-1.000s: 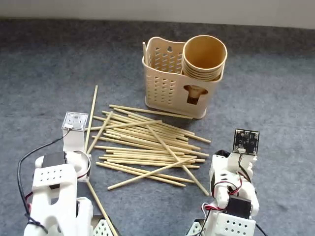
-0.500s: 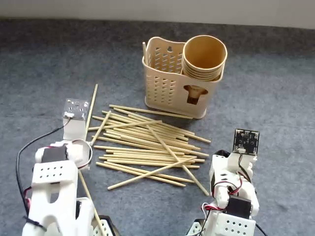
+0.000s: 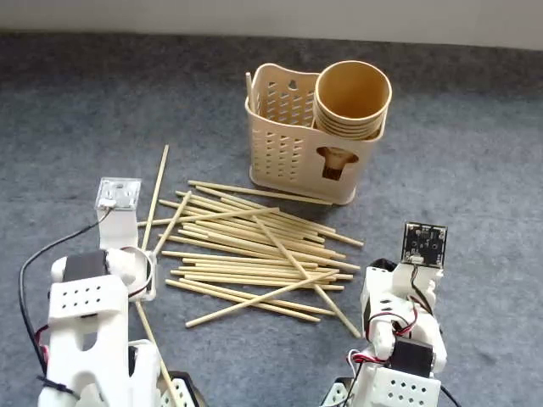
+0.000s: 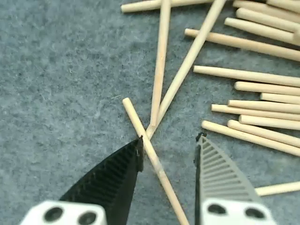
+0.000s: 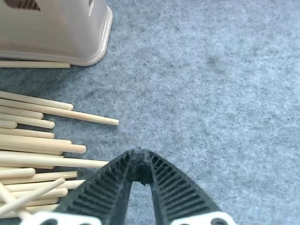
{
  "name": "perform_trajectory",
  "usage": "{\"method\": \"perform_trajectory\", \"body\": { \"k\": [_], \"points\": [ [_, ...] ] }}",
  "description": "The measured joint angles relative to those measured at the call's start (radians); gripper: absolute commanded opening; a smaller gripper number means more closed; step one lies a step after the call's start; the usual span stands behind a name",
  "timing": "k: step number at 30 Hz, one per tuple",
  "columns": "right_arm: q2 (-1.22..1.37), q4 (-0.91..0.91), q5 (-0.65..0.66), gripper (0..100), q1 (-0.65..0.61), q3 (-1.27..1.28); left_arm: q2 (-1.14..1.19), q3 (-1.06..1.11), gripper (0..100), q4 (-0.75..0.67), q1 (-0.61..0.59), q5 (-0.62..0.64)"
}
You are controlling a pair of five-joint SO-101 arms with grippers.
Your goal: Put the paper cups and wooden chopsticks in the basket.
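Note:
The cream perforated basket (image 3: 288, 140) stands at the back of the grey mat with a stack of paper cups (image 3: 352, 97) in its right part and one chopstick (image 3: 249, 86) upright at its left corner. Many wooden chopsticks (image 3: 254, 250) lie scattered in front of it. My left gripper (image 4: 168, 138) is open low over the pile's left edge, and a single loose chopstick (image 4: 149, 149) runs between its jaws. My right gripper (image 5: 139, 158) is shut and holds nothing, hovering over bare mat beside the pile's right ends (image 5: 56, 150).
The left arm (image 3: 85, 309) sits at the front left, the right arm (image 3: 403, 326) at the front right. The basket's base (image 5: 61, 42) lies beyond the right gripper. Bare grey mat (image 3: 475, 186) spreads to the right of the basket and pile.
The left arm has shifted a little left and away from the front edge, along the pile's left side. The right arm and the basket have not moved.

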Motion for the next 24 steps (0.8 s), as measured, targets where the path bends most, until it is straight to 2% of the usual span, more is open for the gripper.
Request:
{"method": "perform_trajectory", "body": {
  "k": [4,10,24],
  "points": [
    [0.0,0.0,0.0,0.5,0.0,0.0,0.0,0.086,18,-0.048,-0.023,-0.003],
    [0.0,0.0,0.0,0.5,0.0,0.0,0.0,0.097,14,-0.057,-0.064,-0.032],
    [0.0,0.0,0.0,0.5,0.0,0.0,0.0,0.158,6,-0.158,-0.038,-0.041]
  ]
}}
